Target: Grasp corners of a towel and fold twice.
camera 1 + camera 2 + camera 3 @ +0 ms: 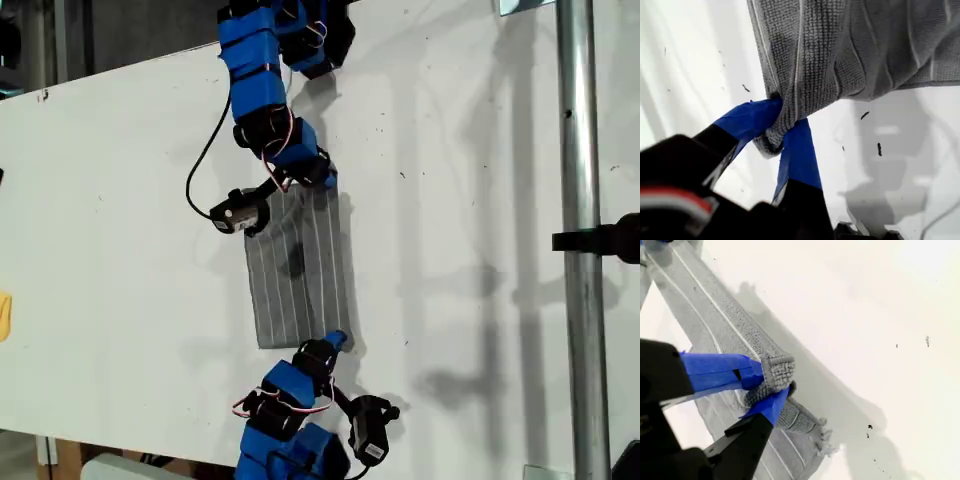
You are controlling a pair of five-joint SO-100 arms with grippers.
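The grey striped towel [300,270] lies on the white table [120,200], long side running from the far arm to the near arm in the exterior view. My first gripper [325,183] is shut on the far corner on the exterior view's right. In its wrist view the blue fingers [752,120] pinch bunched cloth, my first gripper [777,135] holding the towel [840,50] raised off the table. My second gripper [335,342] is shut on the near corner on the same side. Up close, my second gripper [772,385] clamps that corner, and the towel [715,305] stretches away from it.
A metal pole [575,240] with a black clamp [600,240] runs along the exterior view's right. A yellow object [3,315] shows at that view's left edge. Wrist cameras and cables [240,212] hang beside the arms. Small dark specks [865,115] dot the table.
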